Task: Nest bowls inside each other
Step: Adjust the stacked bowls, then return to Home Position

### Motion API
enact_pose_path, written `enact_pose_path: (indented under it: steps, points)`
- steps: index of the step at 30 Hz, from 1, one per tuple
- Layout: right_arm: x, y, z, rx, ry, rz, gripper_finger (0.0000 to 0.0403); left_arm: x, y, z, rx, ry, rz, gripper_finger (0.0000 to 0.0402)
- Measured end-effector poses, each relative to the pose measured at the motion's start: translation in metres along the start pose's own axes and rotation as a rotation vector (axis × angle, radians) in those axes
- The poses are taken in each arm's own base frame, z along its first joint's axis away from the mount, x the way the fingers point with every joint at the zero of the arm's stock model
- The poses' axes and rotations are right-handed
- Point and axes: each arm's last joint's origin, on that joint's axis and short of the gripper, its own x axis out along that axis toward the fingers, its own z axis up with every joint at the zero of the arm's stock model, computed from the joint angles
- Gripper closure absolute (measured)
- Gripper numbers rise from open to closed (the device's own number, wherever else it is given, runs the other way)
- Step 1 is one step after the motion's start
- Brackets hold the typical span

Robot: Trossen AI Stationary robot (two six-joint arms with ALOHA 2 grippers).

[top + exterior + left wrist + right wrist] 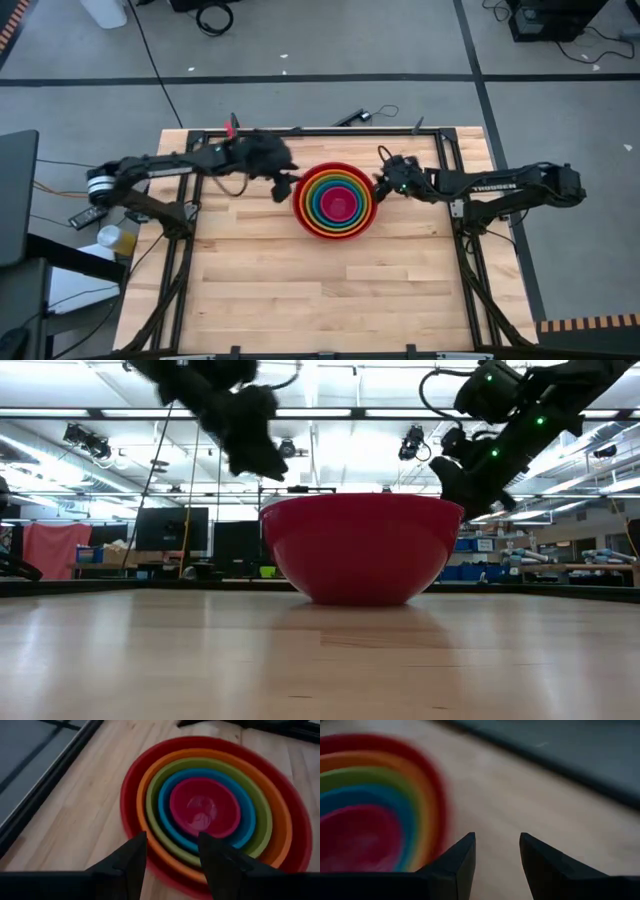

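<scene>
Five bowls sit nested as one stack at the middle of the wooden table: red bowl [303,214] outermost, then orange [280,830], olive green [155,800], blue [165,815], and pink [338,203] innermost. The red bowl [360,550] rests on its base. My left gripper [283,186] [172,845] hangs open above the stack's left rim, clear of it in the low view [262,468]. My right gripper [380,184] [497,840] stands open just beside the stack's right rim, over bare table [462,495]. Neither has anything between its fingers.
A black metal frame [300,130] runs along the table's far edge and down both sides [465,260]. Bare wood [320,290] stretches from the bowls to the near edge. A dark rail [45,775] shows beside the stack in the left wrist view.
</scene>
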Motion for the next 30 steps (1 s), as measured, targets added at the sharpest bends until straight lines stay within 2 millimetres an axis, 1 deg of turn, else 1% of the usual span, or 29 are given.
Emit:
enact_pose_path:
  steps: [2,4,7,8,11,14,18,21,24,26,29,30]
  points:
    - [0.000,0.007,-0.002,0.001,0.041,0.109,0.0242,-0.006,-0.001,-0.017,-0.024,-0.037,0.008,0.0222]
    - [-0.003,0.014,-0.005,-0.001,0.062,0.183,0.0242,-0.012,-0.003,-0.036,-0.049,-0.051,0.013,0.0222]
    - [-0.012,0.026,-0.010,-0.003,0.083,0.265,0.0242,-0.023,-0.009,-0.054,-0.054,-0.077,0.020,0.0221]
    - [-0.016,0.029,-0.012,-0.001,0.083,0.292,0.0242,-0.027,-0.012,-0.058,-0.044,-0.086,0.012,0.0221]
    - [-0.030,0.037,-0.014,-0.008,0.073,0.362,0.0242,-0.040,-0.021,-0.062,-0.024,-0.122,-0.021,0.0221]
    - [-0.045,0.037,-0.012,-0.041,0.019,0.386,0.0242,-0.057,-0.030,-0.059,-0.009,-0.187,-0.031,0.0221]
    - [-0.070,0.030,-0.002,-0.099,-0.115,0.413,0.0242,-0.088,-0.037,-0.055,0.052,-0.322,-0.018,0.0221]
    - [-0.092,0.022,0.004,-0.172,-0.205,0.490,0.0247,-0.112,-0.042,-0.055,0.081,-0.421,-0.033,0.0221]
    - [-0.112,0.014,0.006,-0.246,-0.270,0.602,0.0277,-0.119,-0.046,-0.070,0.103,-0.525,-0.064,0.0221]
    - [-0.120,0.010,0.001,-0.277,-0.338,0.679,0.0313,-0.113,-0.046,-0.088,0.104,-0.576,-0.071,0.0221]
    - [-0.123,0.008,-0.015,-0.288,-0.497,0.836,0.0381,-0.102,-0.044,-0.117,0.095,-0.629,-0.053,0.0221]
    - [-0.121,0.007,-0.023,-0.289,-0.543,0.880,0.0390,-0.099,-0.043,-0.125,0.087,-0.648,-0.042,0.0221]
